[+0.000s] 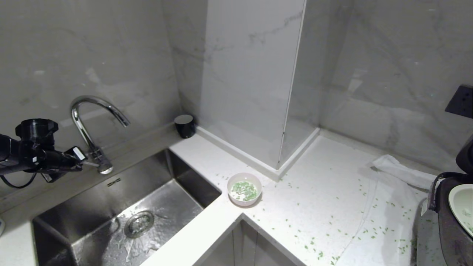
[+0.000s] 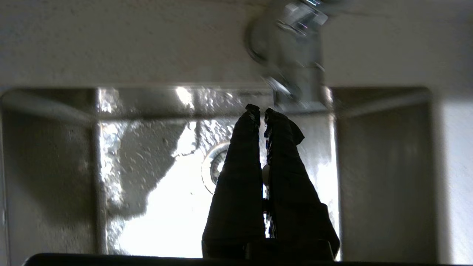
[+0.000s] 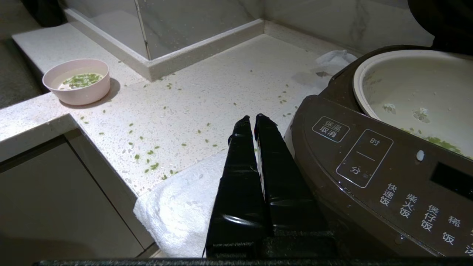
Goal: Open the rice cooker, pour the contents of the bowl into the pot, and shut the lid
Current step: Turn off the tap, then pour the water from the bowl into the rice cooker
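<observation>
Pink outside and white within, the round bowl [image 1: 244, 188] stands on the speckled counter [image 1: 321, 177], holding wet green bits [image 1: 244, 189]. From the bowl, the left gripper [image 1: 75, 159], fingers closed and empty, hangs over the steel sink [image 1: 122, 218]; the open rice cooker [image 3: 369, 166] lies opposite, right gripper [image 3: 255, 120] closed alongside, nearer.

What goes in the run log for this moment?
cooker lid: open | bowl: on counter, some green bits inside | left pincer: shut, over sink | right pincer: shut, beside cooker
</observation>
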Available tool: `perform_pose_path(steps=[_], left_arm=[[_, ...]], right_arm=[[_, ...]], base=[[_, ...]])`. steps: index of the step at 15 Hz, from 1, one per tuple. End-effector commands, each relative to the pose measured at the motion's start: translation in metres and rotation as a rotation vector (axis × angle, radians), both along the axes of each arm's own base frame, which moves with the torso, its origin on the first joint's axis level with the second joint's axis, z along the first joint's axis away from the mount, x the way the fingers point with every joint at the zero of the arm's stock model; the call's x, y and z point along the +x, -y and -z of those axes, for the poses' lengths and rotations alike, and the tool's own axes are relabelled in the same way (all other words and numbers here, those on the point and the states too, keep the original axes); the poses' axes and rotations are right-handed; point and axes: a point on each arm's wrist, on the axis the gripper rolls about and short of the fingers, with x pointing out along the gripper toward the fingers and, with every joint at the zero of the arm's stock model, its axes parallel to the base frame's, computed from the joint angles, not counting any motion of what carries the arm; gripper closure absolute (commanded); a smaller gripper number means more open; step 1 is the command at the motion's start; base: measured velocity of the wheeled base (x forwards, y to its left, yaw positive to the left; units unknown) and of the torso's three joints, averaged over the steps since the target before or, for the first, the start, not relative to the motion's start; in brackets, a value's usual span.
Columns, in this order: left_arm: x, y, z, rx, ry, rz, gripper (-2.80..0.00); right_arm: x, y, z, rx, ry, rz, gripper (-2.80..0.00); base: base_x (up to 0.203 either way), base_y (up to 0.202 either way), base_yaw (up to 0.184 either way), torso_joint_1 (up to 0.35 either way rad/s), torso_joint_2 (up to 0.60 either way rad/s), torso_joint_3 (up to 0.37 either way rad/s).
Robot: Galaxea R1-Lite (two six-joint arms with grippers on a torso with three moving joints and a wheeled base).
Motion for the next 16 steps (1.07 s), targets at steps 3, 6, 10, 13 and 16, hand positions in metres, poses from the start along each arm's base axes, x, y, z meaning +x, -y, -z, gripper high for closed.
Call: perform_pose_path(steps=[3,6,10,13,16], left_arm=[[-0.047,0.051,-0.063,0.005,0.109,0.118,0.0],[-0.083,0.092,-0.093,0.018,0.18,0.216,0.0],[-0.131,0.13,-0.126,0.048,0.288,0.325,0.0],[-0.171,0.153,-0.138,0.076,0.371,0.408,0.0],[-0.211,0.165,-0.129,0.162,0.514,0.472,0.0]], right_arm=[[0.0,0.0,0.0,0.0,0.0,-0.001,0.0],[0.0,0.0,0.0,0.0,-0.002,-0.001,0.0],[0.0,0.0,0.0,0.0,-0.002,-0.001,0.0],[0.0,0.0,0.0,0.0,0.0,-0.001,0.0],[0.0,0.0,0.0,0.0,0.0,-0.001,0.0]], base=[[0.0,0.0,0.0,0.0,0.0,0.0],[0.0,0.0,0.0,0.0,0.0,0.0],[0.0,0.0,0.0,0.0,0.0,0.0],[0.0,0.0,0.0,0.0,0.0,0.0],[0.0,0.0,0.0,0.0,0.0,0.0]])
